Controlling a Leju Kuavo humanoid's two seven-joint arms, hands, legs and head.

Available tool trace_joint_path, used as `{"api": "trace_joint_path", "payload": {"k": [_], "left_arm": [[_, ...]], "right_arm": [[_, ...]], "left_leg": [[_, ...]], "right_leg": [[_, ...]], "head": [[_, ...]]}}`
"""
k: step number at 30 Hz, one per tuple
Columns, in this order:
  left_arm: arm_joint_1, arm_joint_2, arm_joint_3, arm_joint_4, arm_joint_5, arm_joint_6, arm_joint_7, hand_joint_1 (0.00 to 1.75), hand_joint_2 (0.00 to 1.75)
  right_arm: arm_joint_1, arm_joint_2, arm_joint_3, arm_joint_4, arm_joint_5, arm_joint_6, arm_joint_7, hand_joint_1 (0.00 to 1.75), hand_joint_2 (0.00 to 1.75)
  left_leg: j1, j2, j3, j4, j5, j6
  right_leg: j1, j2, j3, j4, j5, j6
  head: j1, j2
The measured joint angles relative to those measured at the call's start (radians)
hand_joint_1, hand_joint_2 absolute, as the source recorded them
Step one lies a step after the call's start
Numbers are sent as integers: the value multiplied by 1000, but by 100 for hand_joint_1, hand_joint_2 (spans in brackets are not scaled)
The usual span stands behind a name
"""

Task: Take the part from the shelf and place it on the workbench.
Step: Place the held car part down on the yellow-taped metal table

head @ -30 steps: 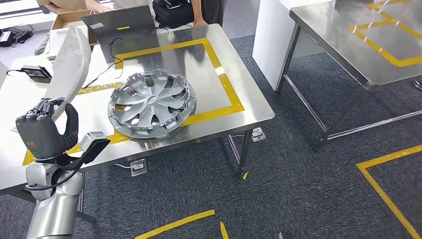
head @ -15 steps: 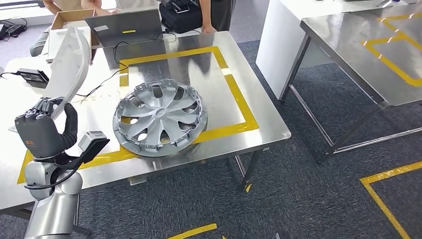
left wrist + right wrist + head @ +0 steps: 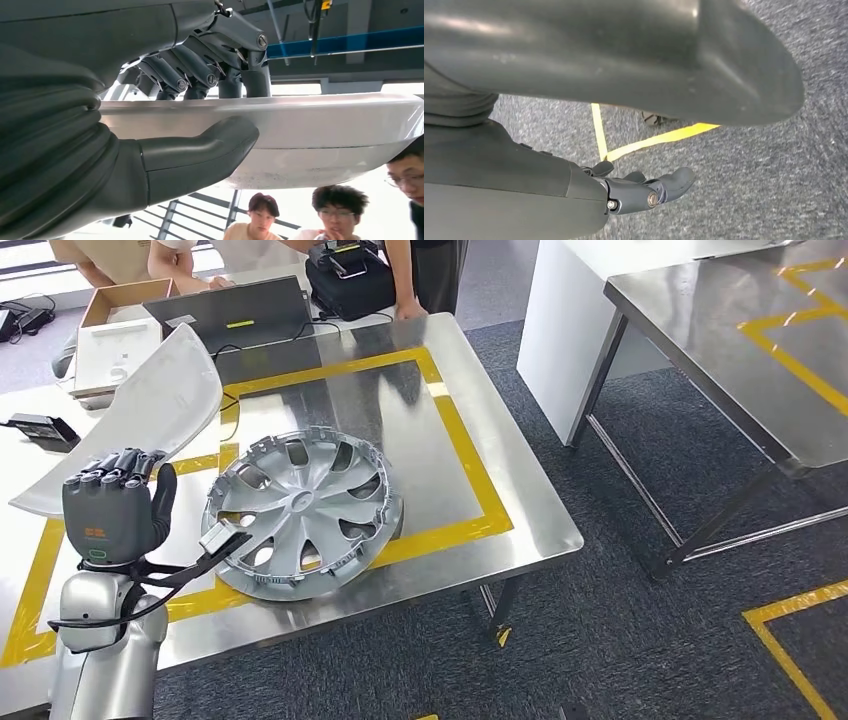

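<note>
The left hand [image 3: 112,512] is clamped on the long near edge of the white part [image 3: 140,415], partway along, fingers [image 3: 200,75] over one face and the thumb [image 3: 200,150] pressed under the other, so the panel is pinched at its edge and the rest rides free in the air. Held this way, it hangs above the worktop [image 3: 500,480] near the left edge, clear of the hubcap [image 3: 300,510] lying inside the yellow tape frame [image 3: 460,430]; a set-down beside the hubcap looks likely. Its long axis runs slantwise past the hand, from a narrow tip at the left up and to the right, the broad rounded end pointing at the laptop [image 3: 230,310]. The right hand [image 3: 644,192] hangs over the carpet, fingers loosely apart, holding nothing.
</note>
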Motion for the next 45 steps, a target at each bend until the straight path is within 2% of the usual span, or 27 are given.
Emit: {"api": "trace_joint_path", "payload": {"k": [2, 4, 6, 9, 10, 11, 13, 16, 18, 24, 28, 30, 34, 41, 45], "left_arm": [[1, 0, 6, 1, -42, 0, 54, 175, 175], [0, 6, 10, 3, -63, 0, 116, 175, 175], [3, 13, 14, 8, -64, 0, 159, 175, 175], [16, 18, 28, 14, -64, 0, 178, 175, 175], [23, 19, 34, 14, -64, 0, 184, 175, 175], [33, 19, 40, 15, -65, 0, 194, 175, 175], [53, 22, 50, 15, -66, 0, 225, 175, 175], [75, 26, 63, 19, -65, 0, 244, 175, 175], [88, 26, 87, 25, -61, 0, 218, 175, 175], [122, 17, 193, 58, -45, 0, 110, 175, 175], [135, 7, 240, 71, -48, 0, 91, 0, 175], [137, 2, 259, 78, -47, 0, 77, 0, 175], [137, -8, 292, 90, -34, 0, 42, 0, 0], [135, -29, 342, 93, -12, 0, -23, 0, 0], [125, -44, 373, 99, 30, 0, -94, 0, 0]], "right_arm": [[0, 0, 1, 0, -7, -3, 4, 0, 0], [0, 0, 1, 0, -11, -7, 8, 0, 0], [0, 0, 0, 0, -12, -10, 9, 0, 0], [1, 0, 0, 0, -13, -13, 9, 0, 0], [1, 0, 0, 0, -13, -14, 8, 0, 0], [1, 0, 0, 0, -13, -14, 8, 0, 0], [1, 0, 0, 0, -12, -14, 8, 0, 0], [1, 0, 0, 0, -9, -14, 4, 0, 0], [1, 0, 0, 0, -4, -13, -1, 0, 0], [1, 0, 0, 0, 10, -6, -7, 0, 0], [1, 0, 0, 0, 13, -4, -6, 0, 0], [1, 0, 0, 0, 14, -4, -5, 0, 0], [1, 0, 0, 0, 14, -4, -3, 0, 0], [1, 0, 0, 0, 17, -4, -1, 0, 0], [0, 0, 0, 0, 20, -2, -2, 0, 0]], "left_leg": [[1, 2, 28, -122, 101, 4], [-3, 4, 52, -210, 148, 14], [-5, 3, 59, -225, 149, 22], [-3, -1, 62, -230, 165, 22], [-4, -1, 62, -230, 164, 25], [-5, -2, 62, -230, 162, 27], [-6, -2, 62, -230, 160, 32], [-7, -2, 62, -229, 157, 36], [-7, -1, 63, -229, 156, 38], [-7, 0, 64, -229, 156, 38], [-5, 0, 65, -229, 156, 38], [-5, 0, 66, -230, 156, 37], [-4, 0, 67, -231, 157, 37], [-4, 0, 68, -231, 157, 37], [-8, 0, 68, -229, 155, 38]], "right_leg": [[0, 1, 17, 2, -14, 5], [2, 2, 24, 4, -24, 14], [6, 3, 25, 6, -32, 21], [9, 2, 29, 3, -33, 0], [9, 2, 30, 0, -32, -5], [9, 2, 32, -3, -32, -4], [9, 2, 35, -8, -32, 0], [7, 1, 39, -14, -33, 19], [6, 1, 40, -16, -33, 26], [6, 1, 40, -16, -33, 37], [6, 1, 40, -16, -33, 37], [6, 1, 40, -16, -33, 37], [7, 1, 41, -16, -34, 37], [7, 1, 42, -15, -34, 36], [4, 0, 42, -16, -33, 38]], "head": [[0, 0], [0, 0], [1, 0], [1, 0], [1, 0], [1, 0], [1, 0], [1, 0], [1, 0], [1, 0], [1, 0], [1, 0], [1, 0], [1, 0], [1, 0]]}}
